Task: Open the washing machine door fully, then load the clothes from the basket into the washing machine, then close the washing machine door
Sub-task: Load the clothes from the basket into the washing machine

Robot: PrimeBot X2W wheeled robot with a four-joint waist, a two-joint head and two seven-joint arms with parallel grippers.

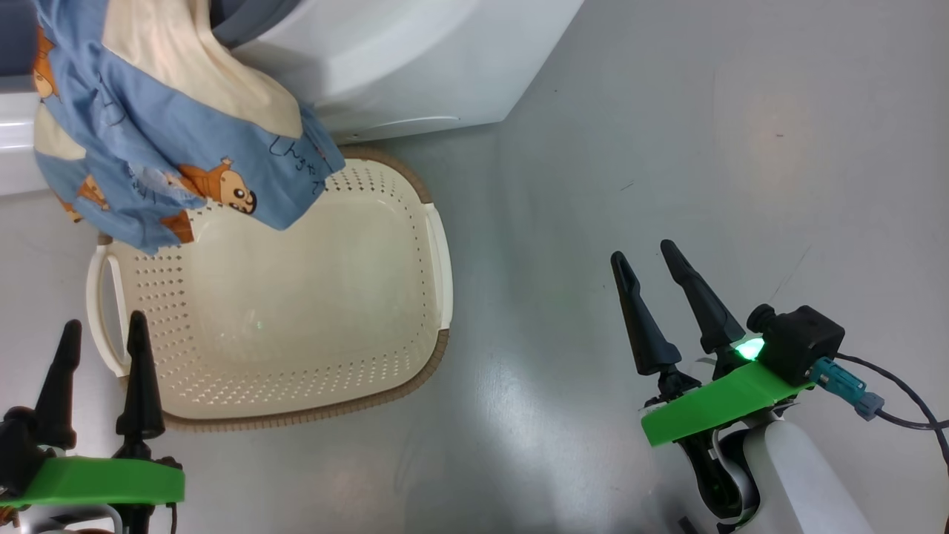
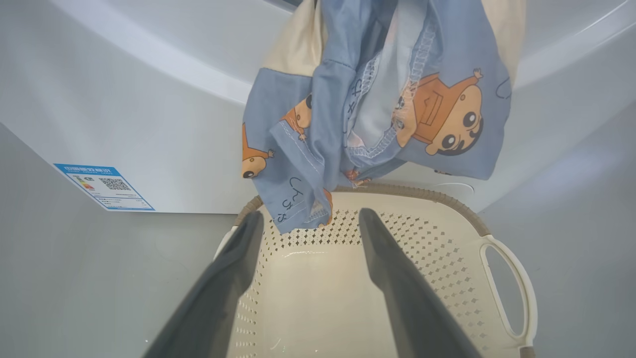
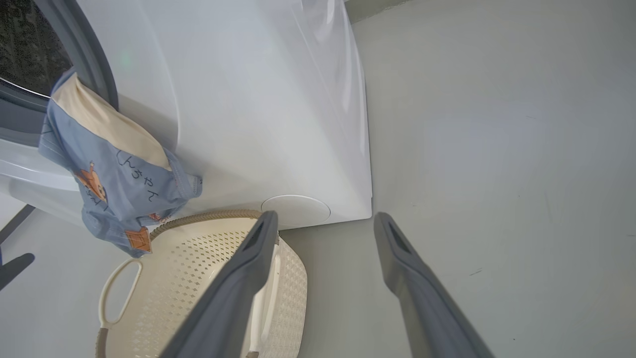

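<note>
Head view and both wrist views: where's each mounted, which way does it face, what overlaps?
Head view: on the head, facing down at the floor, the basket, the clothes hanging from the washing machine; left fingers and right fingers show.
Left wrist view: looks along its own fingers into the basket, toward the machine's front.
Right wrist view: looks along its own fingers at floor and the machine's corner.
Shared: all three see basket, clothes, machine.
</note>
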